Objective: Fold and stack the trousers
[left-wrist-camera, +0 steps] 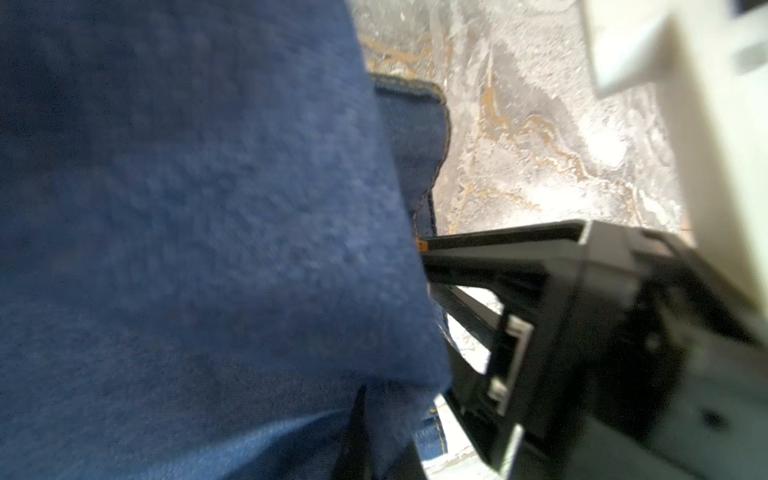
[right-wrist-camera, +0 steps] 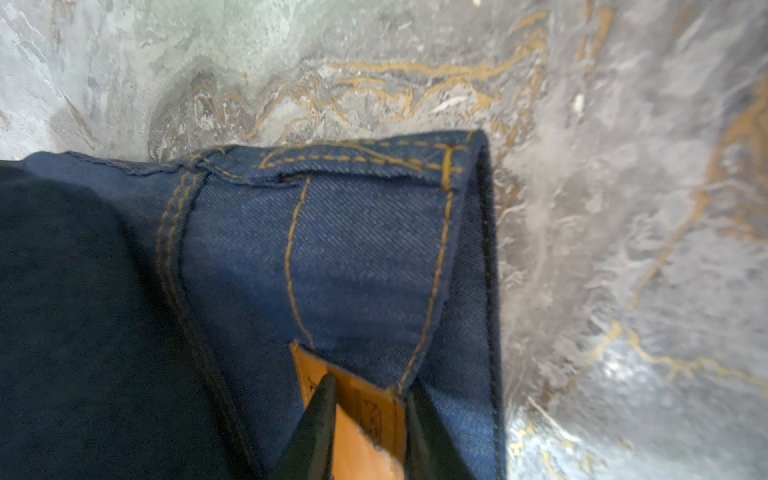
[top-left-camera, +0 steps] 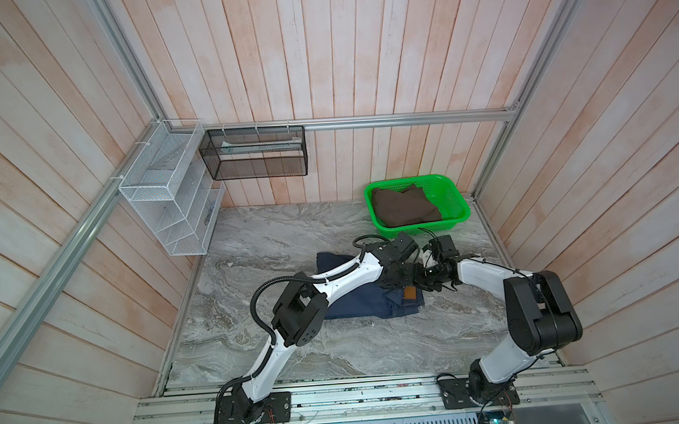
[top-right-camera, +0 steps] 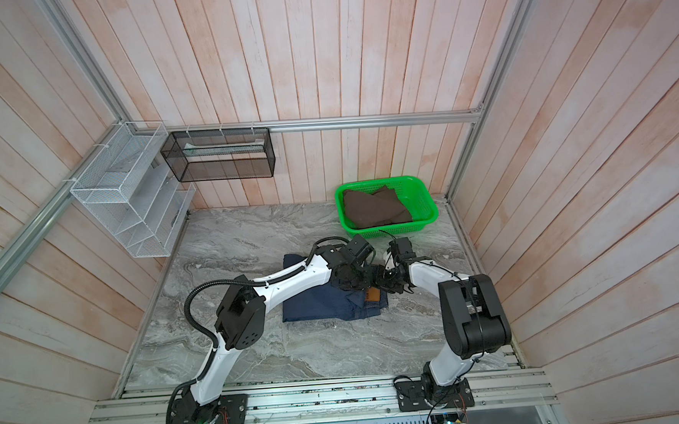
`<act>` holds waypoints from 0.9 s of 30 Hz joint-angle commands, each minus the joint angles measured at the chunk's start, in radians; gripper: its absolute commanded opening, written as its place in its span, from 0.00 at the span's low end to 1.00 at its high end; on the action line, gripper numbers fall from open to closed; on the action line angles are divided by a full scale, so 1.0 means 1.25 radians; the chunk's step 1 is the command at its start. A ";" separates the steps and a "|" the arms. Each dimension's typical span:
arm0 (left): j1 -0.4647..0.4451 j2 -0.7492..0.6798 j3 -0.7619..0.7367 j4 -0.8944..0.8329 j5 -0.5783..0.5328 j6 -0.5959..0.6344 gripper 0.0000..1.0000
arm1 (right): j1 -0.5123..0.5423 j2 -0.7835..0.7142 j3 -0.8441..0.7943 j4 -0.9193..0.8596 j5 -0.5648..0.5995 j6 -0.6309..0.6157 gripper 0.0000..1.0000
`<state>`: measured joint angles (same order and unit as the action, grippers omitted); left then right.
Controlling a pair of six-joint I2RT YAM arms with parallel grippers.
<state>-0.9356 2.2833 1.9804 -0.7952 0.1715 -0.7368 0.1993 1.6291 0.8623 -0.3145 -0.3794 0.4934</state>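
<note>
The trousers [top-left-camera: 358, 305] [top-right-camera: 319, 307], dark navy jeans with orange stitching, lie folded on the marble table, the waistband with its tan patch [top-left-camera: 410, 294] [top-right-camera: 372, 295] at the right end. Both grippers meet at that end. My left gripper [top-left-camera: 395, 284] [top-right-camera: 353, 285] reaches across and is shut on a fold of denim; in the left wrist view the cloth [left-wrist-camera: 187, 249] covers nearly all of its jaws. My right gripper [top-left-camera: 427, 282] [top-right-camera: 389, 284] [right-wrist-camera: 370, 415] is partly open at the waistband [right-wrist-camera: 365, 257], the tan patch [right-wrist-camera: 357, 432] between its dark fingers [right-wrist-camera: 320, 415].
A green basket [top-left-camera: 462, 210] [top-right-camera: 429, 210] with a folded brown cloth [top-left-camera: 403, 209] stands at the back right, close behind the grippers. On the left wall hangs a white wire rack [top-left-camera: 169, 190] and on the back wall a black mesh shelf [top-left-camera: 255, 155]. Bare marble [top-left-camera: 337, 356] lies in front of the trousers.
</note>
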 commanded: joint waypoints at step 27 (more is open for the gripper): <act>-0.009 0.048 0.045 0.064 0.093 -0.018 0.26 | -0.086 -0.082 -0.026 -0.061 0.054 0.018 0.48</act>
<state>-0.9371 2.3322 2.0106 -0.7586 0.2543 -0.7483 0.0967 1.5257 0.8421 -0.3756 -0.3119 0.5060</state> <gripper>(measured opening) 0.212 0.486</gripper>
